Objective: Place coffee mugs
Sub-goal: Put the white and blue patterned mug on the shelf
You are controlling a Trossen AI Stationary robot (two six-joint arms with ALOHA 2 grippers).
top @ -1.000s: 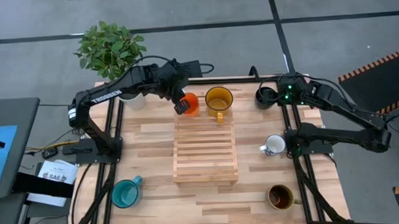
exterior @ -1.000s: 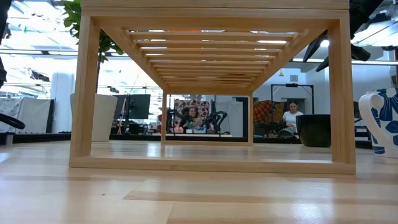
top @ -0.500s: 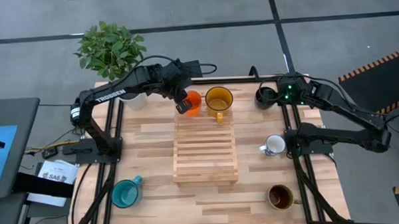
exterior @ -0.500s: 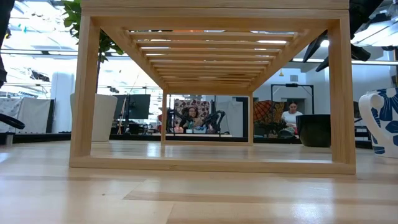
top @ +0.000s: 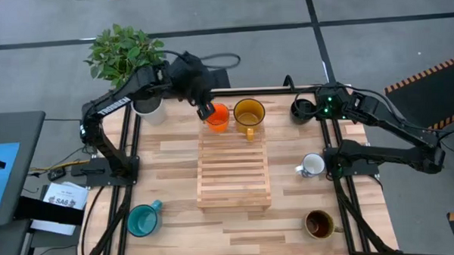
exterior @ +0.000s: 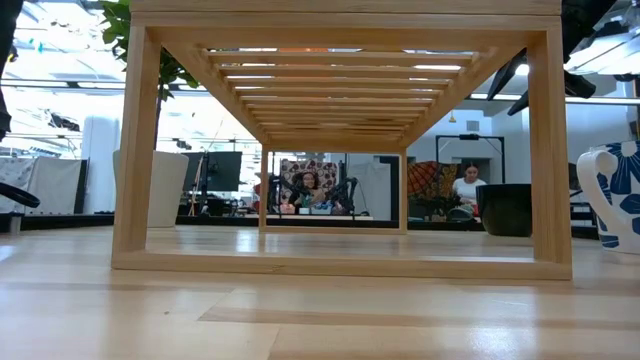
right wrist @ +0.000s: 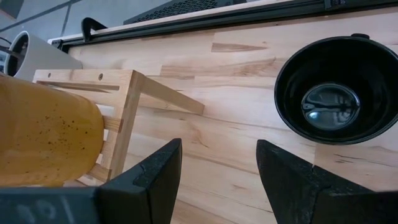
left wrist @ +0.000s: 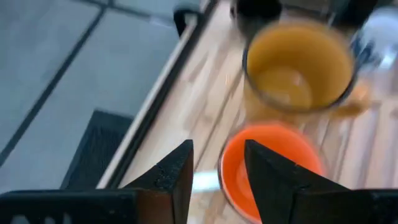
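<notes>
The orange mug (top: 218, 117) and the amber-yellow mug (top: 249, 111) stand side by side on the far end of the wooden slatted rack (top: 233, 173). My left gripper (top: 206, 111) hangs open just left of the orange mug (left wrist: 267, 163), its fingers standing over the mug's left rim without touching it. My right gripper (top: 317, 108) waits open beside the black mug (right wrist: 334, 98) at the far right. The white mug (top: 311, 165), brown mug (top: 319, 224) and teal mug (top: 143, 219) rest on the table.
A potted plant (top: 126, 55) in a white pot (top: 147, 107) stands at the far left corner, close behind my left arm. The low view looks under the rack (exterior: 340, 150) at the black mug (exterior: 508, 208) and a blue-patterned white mug (exterior: 615, 205).
My left gripper has opened and let go of the orange mug, then drawn back up and toward the table's far edge. The orange mug stays upright where it was on the rack's far end.
</notes>
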